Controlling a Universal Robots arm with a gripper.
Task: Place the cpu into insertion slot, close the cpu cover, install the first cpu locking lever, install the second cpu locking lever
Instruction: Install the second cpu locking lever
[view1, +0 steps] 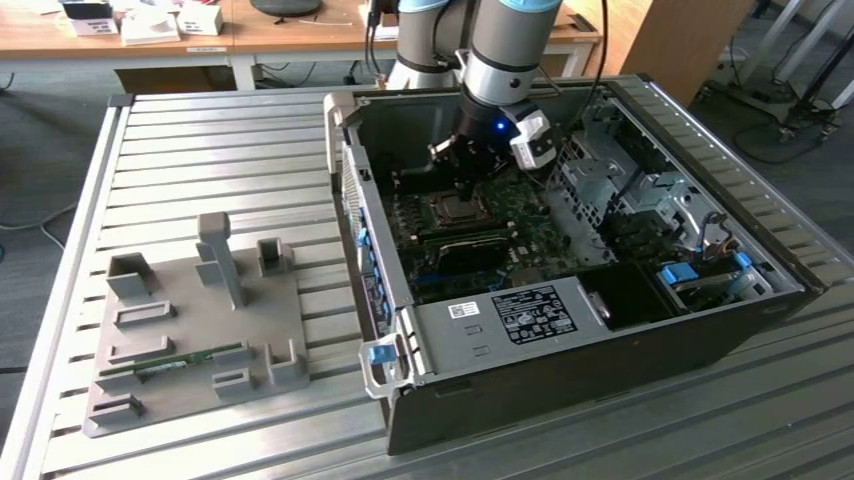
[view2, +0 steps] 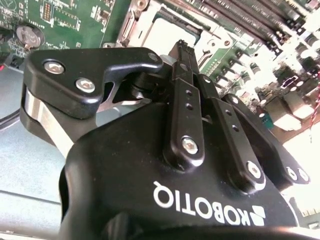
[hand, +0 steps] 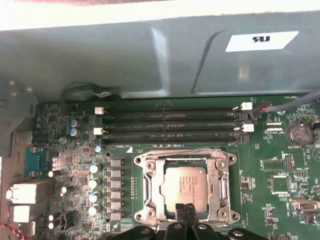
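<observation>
Cpu (hand: 186, 187) was already sitting flat in the insertion slot (hand: 183, 189), silver top up, w/ the metal frame around it on the green board (hand: 280, 170). In the first wrist view the gripper (hand: 186, 210) hung right at the socket's near edge, fingertips (hand: 182, 209) pressed together w/ nothing between them, so closed and empty afaict. Tips were just past the chip's edge, maybe touching the frame or the cpu cover (hand: 150, 190) there, couldn't tell which. The chip lay straight ahead of the tips, towards the long black memory slots (hand: 167, 125).

Second wrist view showed the same thing from behind the gripper (view2: 181, 50): both fingers (view2: 187, 100) shut into one narrow black wedge pointing at the socket frame.

Exterior view: arm reached down into the open pc case (view1: 400, 400), gripper (view1: 461, 185) low over the socket area (view1: 454, 210), grey fixture tray (view1: 187, 340) sitting well apart on the table at the exterior view's left.

My guess is step 1 was done and it was working the cover or a lever. Couldn't tell whether the cover was latched, and the levers were hard to make out.
</observation>
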